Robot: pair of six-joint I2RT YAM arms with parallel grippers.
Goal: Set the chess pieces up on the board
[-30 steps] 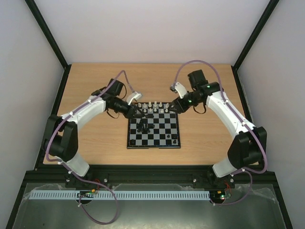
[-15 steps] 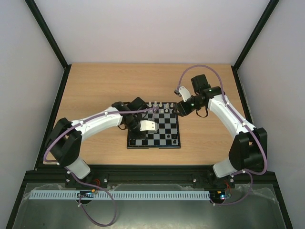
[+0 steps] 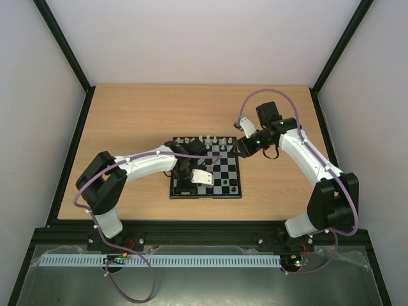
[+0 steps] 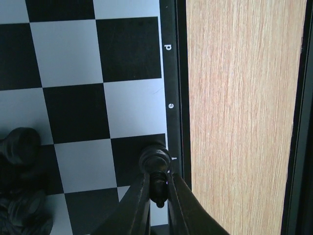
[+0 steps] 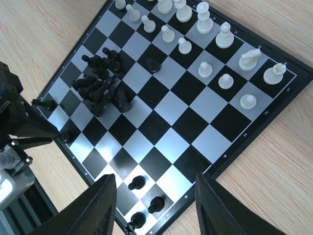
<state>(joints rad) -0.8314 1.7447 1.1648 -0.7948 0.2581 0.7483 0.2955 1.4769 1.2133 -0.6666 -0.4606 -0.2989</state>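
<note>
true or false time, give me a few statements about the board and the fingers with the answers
1. The left fingers are shut on a black piece. True.
2. The right fingers hold a white piece. False: they stand open above the board with nothing between them.
3. The white pieces stand in two rows along one side of the board. True.
4. The other black pieces are all lined up in rows too. False: most lie in a heap on the board, with a few standing apart near its edges.
5. The held piece is over bare table, off the board. False: it is over a dark square right beside the board's rim.
</note>
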